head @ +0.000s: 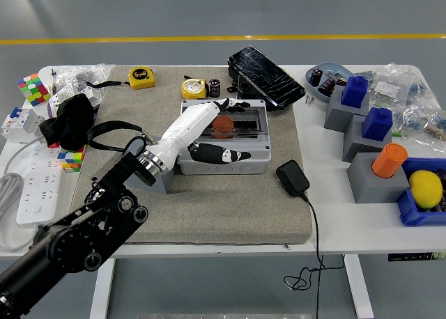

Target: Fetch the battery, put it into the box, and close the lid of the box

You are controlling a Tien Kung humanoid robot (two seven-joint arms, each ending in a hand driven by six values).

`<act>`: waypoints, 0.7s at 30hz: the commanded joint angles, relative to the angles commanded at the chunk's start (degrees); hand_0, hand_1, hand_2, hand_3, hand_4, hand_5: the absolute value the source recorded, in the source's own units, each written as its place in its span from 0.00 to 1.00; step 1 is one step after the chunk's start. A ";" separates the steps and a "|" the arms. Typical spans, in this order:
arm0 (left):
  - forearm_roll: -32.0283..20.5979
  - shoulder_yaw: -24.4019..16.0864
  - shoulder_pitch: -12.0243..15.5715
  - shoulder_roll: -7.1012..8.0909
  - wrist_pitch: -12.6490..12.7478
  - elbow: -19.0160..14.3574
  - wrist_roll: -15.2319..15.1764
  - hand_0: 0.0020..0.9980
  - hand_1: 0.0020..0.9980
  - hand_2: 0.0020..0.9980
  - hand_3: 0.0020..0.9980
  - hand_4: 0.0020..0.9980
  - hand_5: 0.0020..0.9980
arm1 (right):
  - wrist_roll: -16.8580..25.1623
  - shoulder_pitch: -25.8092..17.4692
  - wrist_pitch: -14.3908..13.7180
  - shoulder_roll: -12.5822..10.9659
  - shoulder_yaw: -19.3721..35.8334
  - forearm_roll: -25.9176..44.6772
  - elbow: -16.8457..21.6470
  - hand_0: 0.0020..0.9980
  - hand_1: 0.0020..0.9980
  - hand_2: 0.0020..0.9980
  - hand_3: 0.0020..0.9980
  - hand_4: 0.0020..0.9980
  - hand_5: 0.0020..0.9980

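The grey box (259,163) sits in the middle of the grey mat. Its clear lid (252,124) lies down over the opening. An orange round object (223,126) shows through the lid inside the box. My left hand (235,129), white with black fingertips, is moving over the lid. Its fingers (237,105) reach the box's far edge and its thumb (221,154) lies along the front wall. The hand is spread and holds nothing. A small black cylinder (214,88) stands beside a yellow tape measure (194,88) behind the box.
A black cracked slab (266,76) lies behind the box and a black charger (293,178) with its cable lies to its right. Grey blocks with blue and orange pieces (376,162) stand at the right. Cubes, a power strip (31,187) and a black pouch lie at the left.
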 joint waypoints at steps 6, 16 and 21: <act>-1.91 -10.10 4.36 -0.69 0.23 -2.54 -1.38 0.72 0.75 0.75 0.77 1.00 0.35 | -0.24 0.06 0.00 -0.09 0.64 -0.73 0.00 0.63 0.64 0.67 0.57 0.99 0.51; -8.75 -24.77 11.64 -1.47 -0.40 -4.28 -2.97 0.72 0.75 0.74 0.77 1.00 0.35 | -0.37 0.51 0.01 -0.26 1.12 -0.67 0.00 0.63 0.64 0.67 0.57 0.99 0.51; -11.85 -27.77 14.43 -0.57 0.12 -3.80 -3.64 0.72 0.75 0.74 0.76 1.00 0.35 | -0.54 0.77 -0.03 -0.44 1.63 -0.76 0.00 0.63 0.64 0.67 0.57 0.99 0.51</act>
